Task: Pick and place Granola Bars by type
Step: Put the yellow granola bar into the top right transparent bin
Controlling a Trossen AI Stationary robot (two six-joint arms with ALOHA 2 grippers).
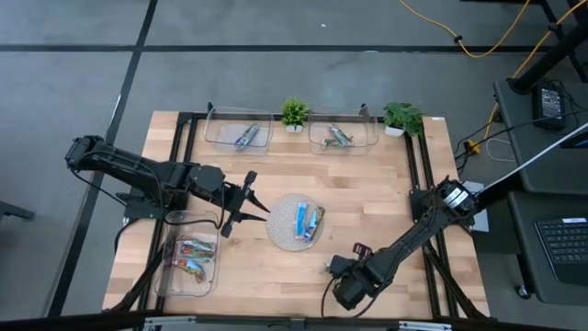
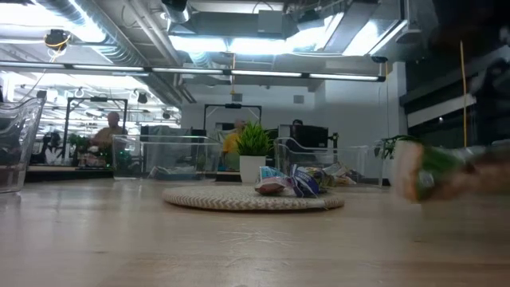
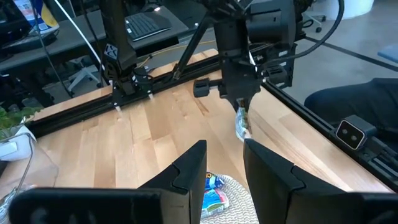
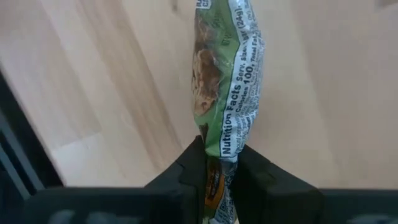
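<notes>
Blue-wrapped granola bars [image 1: 306, 221] lie on the round woven plate [image 1: 280, 225], also seen in the low view [image 2: 291, 183]. Red bars [image 1: 191, 257] lie in the near-left clear tray [image 1: 163, 276]. A bar lies in each far tray [image 1: 246, 136] [image 1: 338, 138]. My right gripper [image 1: 338, 268] stands near the table's near edge, right of the plate, shut on a green bar [image 4: 227, 81]. My left gripper [image 1: 248, 200] is only slightly open, level, just left of the plate, with its fingers [image 3: 186, 177] pointing at it. My right gripper pinches the green bar by one end [image 4: 219, 163] between its two fingers, coming from above and pointing down. The bar sticks out to the left from the fingers [image 3: 242, 124], about level, its free end close to the tabletop; whether it touches the wood I cannot tell.
Two small potted plants [image 1: 294, 112] [image 1: 402, 118] stand at the far edge beside the far trays. Black frame rails [image 1: 424, 170] run along the table's sides. Bare wood lies between the plate and the far trays [image 1: 303, 170]. People show in the room behind [image 2: 107, 131].
</notes>
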